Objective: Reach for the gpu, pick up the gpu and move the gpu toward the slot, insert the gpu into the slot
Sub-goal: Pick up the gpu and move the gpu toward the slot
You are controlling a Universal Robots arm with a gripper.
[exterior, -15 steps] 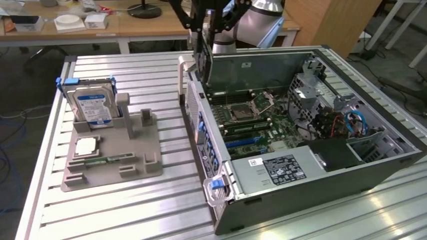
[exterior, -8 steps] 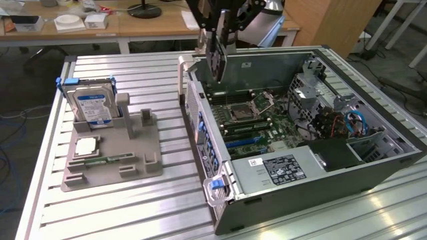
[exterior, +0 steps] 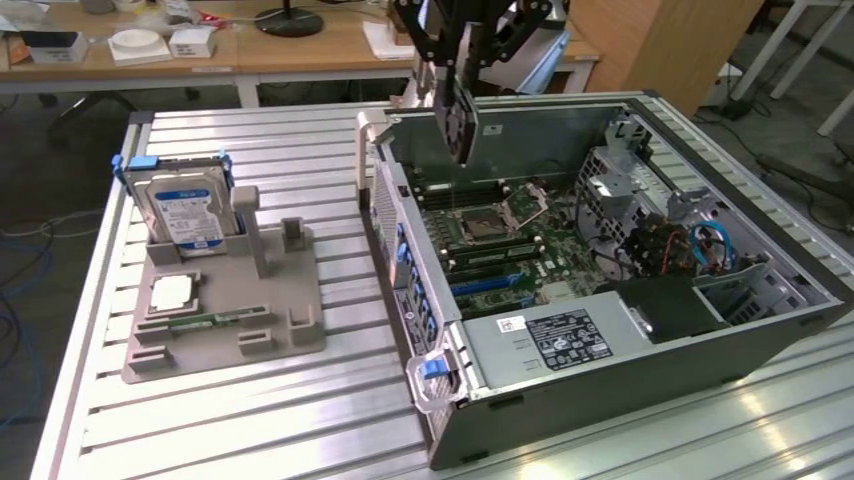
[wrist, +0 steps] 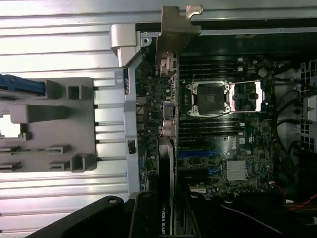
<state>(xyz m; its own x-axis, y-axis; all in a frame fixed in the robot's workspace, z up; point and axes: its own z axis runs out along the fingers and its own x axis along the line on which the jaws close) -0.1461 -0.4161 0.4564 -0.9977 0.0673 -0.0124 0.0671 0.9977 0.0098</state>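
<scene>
My gripper (exterior: 457, 72) is shut on the gpu (exterior: 462, 122), which hangs upright on its edge over the far side of the open computer case (exterior: 747, 345), above the green motherboard (exterior: 534, 245). In the wrist view the gpu (wrist: 167, 148) appears edge-on, its silver end bracket (wrist: 176, 34) reaching past the case's rear wall, with my gripper (wrist: 167, 220) closed on both of its faces. The card is in the air, apart from the board. The slot (exterior: 486, 286) is a long blue strip on the motherboard, and the slot (wrist: 192, 154) lies just beside the card's edge in the wrist view.
A grey fixture (exterior: 227, 310) on the slatted metal table holds a silver hard drive (exterior: 184, 212) with a blue label and a memory stick (exterior: 214, 322). Inside the case are the processor socket (exterior: 481, 225), a power supply (exterior: 554, 338) and cables (exterior: 694, 245). Wooden desks stand behind.
</scene>
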